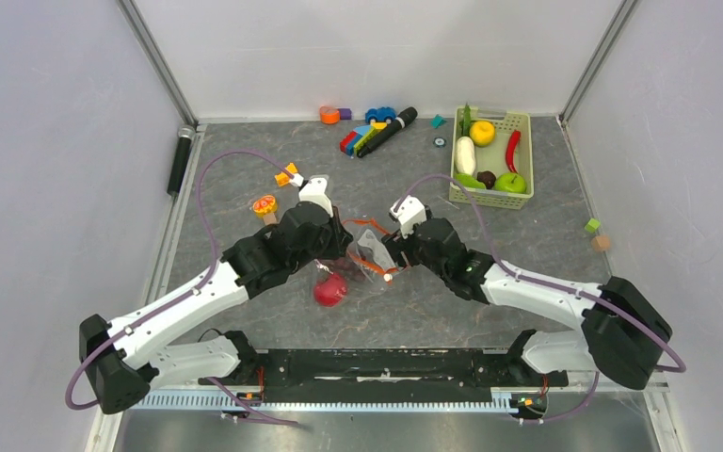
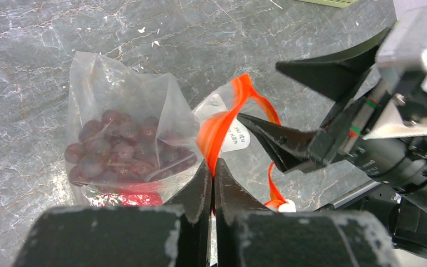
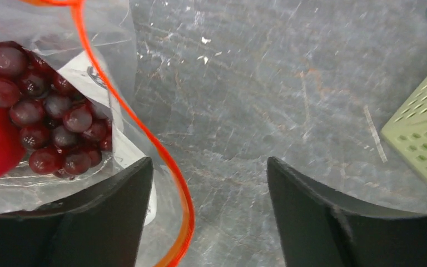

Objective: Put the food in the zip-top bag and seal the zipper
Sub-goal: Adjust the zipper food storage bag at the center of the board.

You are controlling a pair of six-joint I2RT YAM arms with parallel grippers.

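Observation:
The zip-top bag [image 1: 372,252] lies crumpled at the table's middle between both grippers. The dark red grape bunch [image 2: 117,147] is inside it, also in the right wrist view [image 3: 55,122]. The red apple [image 1: 329,289] lies inside the bag, at its near left end. My left gripper [image 2: 212,167] is shut on the red-orange zipper [image 2: 222,125] and holds the mouth edge up. My right gripper [image 3: 208,164] is open, with one zipper lip [image 3: 161,150] running between its jaws. The white slider tab [image 2: 282,206] hangs at the strip's end.
The pale green basket [image 1: 490,200] at the back right holds a yellow fruit [image 1: 482,132], a white radish [image 1: 465,155], a red chili [image 1: 513,149] and a green fruit [image 1: 510,183]. Toy blocks [image 1: 367,132] lie at the back, an orange-slice toy [image 1: 265,204] to the left, and small blocks [image 1: 593,226] to the right.

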